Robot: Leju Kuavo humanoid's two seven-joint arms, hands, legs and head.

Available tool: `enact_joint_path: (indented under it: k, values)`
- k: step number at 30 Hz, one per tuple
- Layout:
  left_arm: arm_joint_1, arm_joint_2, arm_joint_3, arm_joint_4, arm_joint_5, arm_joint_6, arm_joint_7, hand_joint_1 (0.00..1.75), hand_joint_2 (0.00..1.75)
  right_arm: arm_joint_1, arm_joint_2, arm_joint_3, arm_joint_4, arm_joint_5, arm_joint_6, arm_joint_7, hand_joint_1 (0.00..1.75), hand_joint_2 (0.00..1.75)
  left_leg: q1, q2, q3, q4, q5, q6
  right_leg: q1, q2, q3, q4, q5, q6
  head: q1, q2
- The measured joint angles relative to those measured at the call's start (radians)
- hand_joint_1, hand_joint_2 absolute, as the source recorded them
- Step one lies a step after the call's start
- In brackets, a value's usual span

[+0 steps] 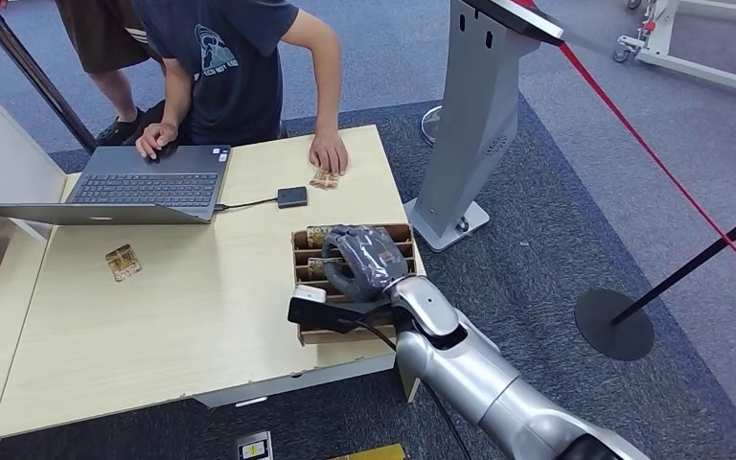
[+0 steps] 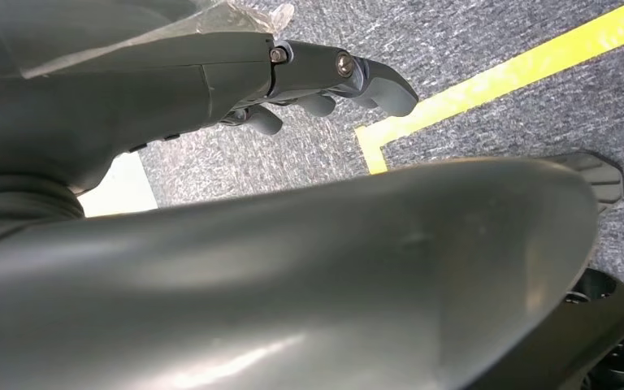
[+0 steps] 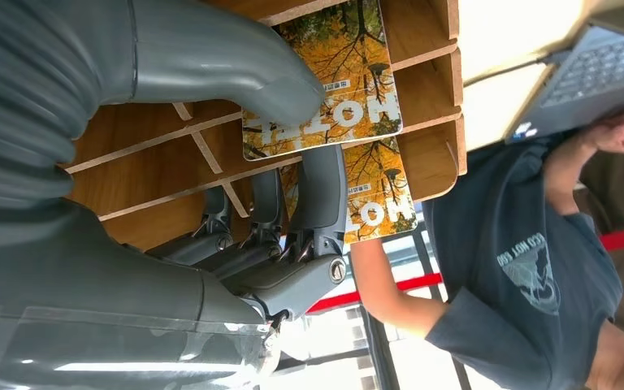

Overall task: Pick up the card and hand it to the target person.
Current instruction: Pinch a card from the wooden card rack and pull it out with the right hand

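Silver right arm (image 1: pixel 479 369) with a black cable, grey ribbed wrist cover, dark-fingered right hand (image 1: pixel 362 261)

an office-like reception area; grey carpet (image 1: pixel 556 86), a wooden desk (image 1: pixel 192 316) with a laptop (image 1: pixel 144 187). a kiosk stand (image 1: pixel 470 115) and red barrier rope (image 1: pixel 652 153) stand beside it.

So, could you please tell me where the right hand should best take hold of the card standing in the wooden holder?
Probably by the card's exposed end, which juts past the wooden holder's dividers. Come from the open top, thumb on one face and fingers on the other; the slot walls block its edges. The right hand is already there.
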Motion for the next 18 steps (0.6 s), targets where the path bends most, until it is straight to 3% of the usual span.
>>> enact_joint_path:
  k: [12,13,15,18]
  values:
    - [0.000,0.000,0.000,0.000,0.005,0.002,0.000,0.00,0.00,-0.006,0.034,0.018,0.165,0.008,-0.009,-0.020,1.75,1.75,0.000,0.000,-0.001,0.000,0.000,0.000,0.000,0.000,0.000,0.000,0.000,0.000,0.000,0.000]
    - [0.000,0.000,0.000,0.000,0.005,0.002,0.000,0.00,0.00,-0.009,0.038,0.018,0.176,0.009,-0.013,-0.020,1.69,1.75,0.000,0.000,0.000,0.000,0.000,0.000,0.000,0.000,0.000,0.000,0.000,0.000,0.000,0.000]
    - [-0.001,0.000,0.000,0.000,0.005,0.001,0.000,0.00,0.00,-0.016,0.046,0.019,0.197,0.011,-0.021,-0.021,1.40,1.75,0.000,0.000,0.000,0.000,0.000,-0.001,0.000,0.000,0.000,0.000,0.000,0.000,0.000,0.000]
    - [-0.001,0.000,0.000,0.000,0.004,-0.001,0.000,0.00,0.00,-0.021,0.057,0.019,0.221,0.012,-0.037,-0.025,0.56,1.75,0.000,0.000,0.000,0.000,0.000,-0.001,0.000,0.000,0.000,0.000,0.000,0.000,0.000,0.000]
